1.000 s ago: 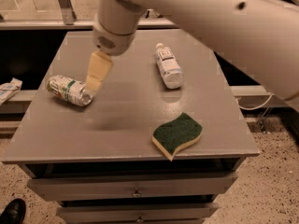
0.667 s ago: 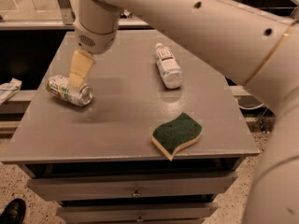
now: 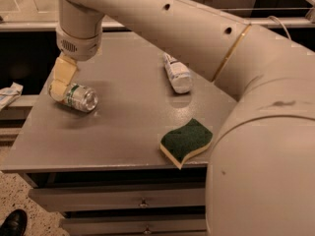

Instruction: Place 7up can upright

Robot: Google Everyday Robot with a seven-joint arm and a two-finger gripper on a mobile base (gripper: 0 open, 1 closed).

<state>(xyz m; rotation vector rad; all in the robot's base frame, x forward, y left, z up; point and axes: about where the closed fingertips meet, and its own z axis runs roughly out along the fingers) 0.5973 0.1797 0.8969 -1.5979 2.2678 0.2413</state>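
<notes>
The 7up can lies on its side near the left edge of the grey table, its shiny end facing right and toward the front. It is silver with a white-and-green label. My gripper hangs from the arm's wrist and has come down at the can's left, far end, right against it or just over it. The gripper covers that end of the can. The can is not lifted.
A clear plastic bottle with a white label lies on its side at the table's back middle. A green-and-yellow sponge sits near the front edge. My arm fills the right side. Drawers are below. A black shoe is on the floor.
My gripper has moved left and down from above the table's middle-left to the can's left end. The can, bottle and sponge have stayed where they were.
</notes>
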